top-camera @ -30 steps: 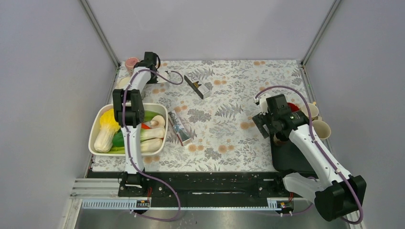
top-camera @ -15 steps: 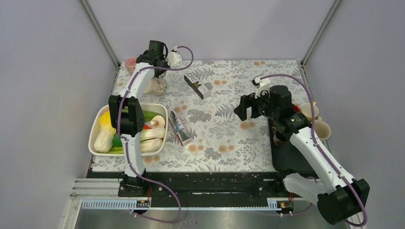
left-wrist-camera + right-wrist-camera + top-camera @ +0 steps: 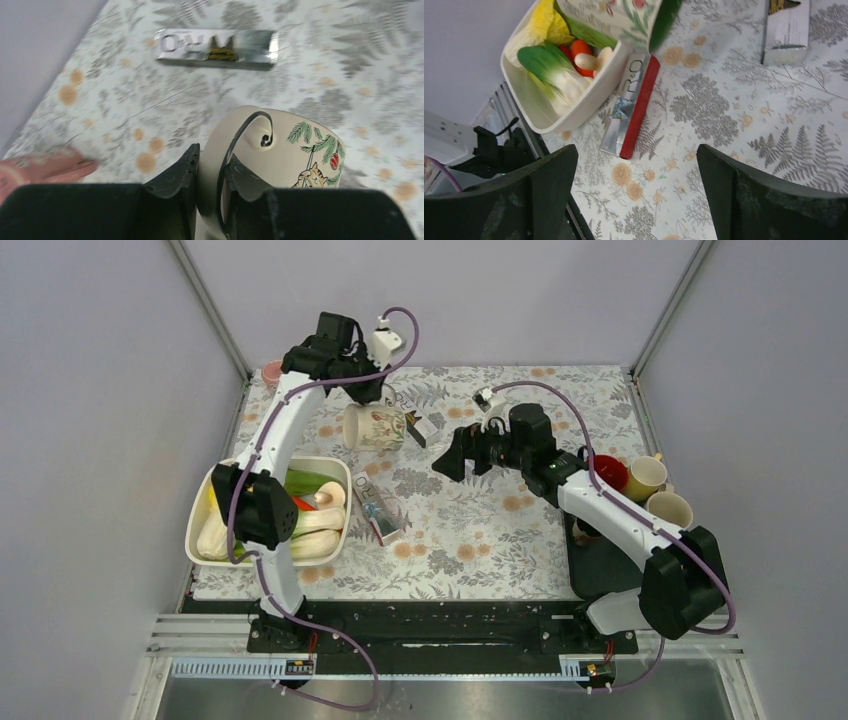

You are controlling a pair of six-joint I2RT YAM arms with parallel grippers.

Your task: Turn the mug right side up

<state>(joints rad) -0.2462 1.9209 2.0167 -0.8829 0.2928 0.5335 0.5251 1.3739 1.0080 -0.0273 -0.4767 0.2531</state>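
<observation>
My left gripper (image 3: 210, 162) pinches the handle of the cream cat-picture mug (image 3: 376, 427), holding it tipped sideways above the back of the leafy table cloth (image 3: 480, 530). To its right, my right gripper (image 3: 462, 458) has its fingers spread wide, near the mug but apart from it.

Right of the red-edged box (image 3: 378, 508) the tabletop (image 3: 480, 530) lies bare; the vegetable tub (image 3: 581, 105) blocks its left, and beyond it the raised mug (image 3: 378, 427) crowds the silver carton (image 3: 415, 418).
</observation>
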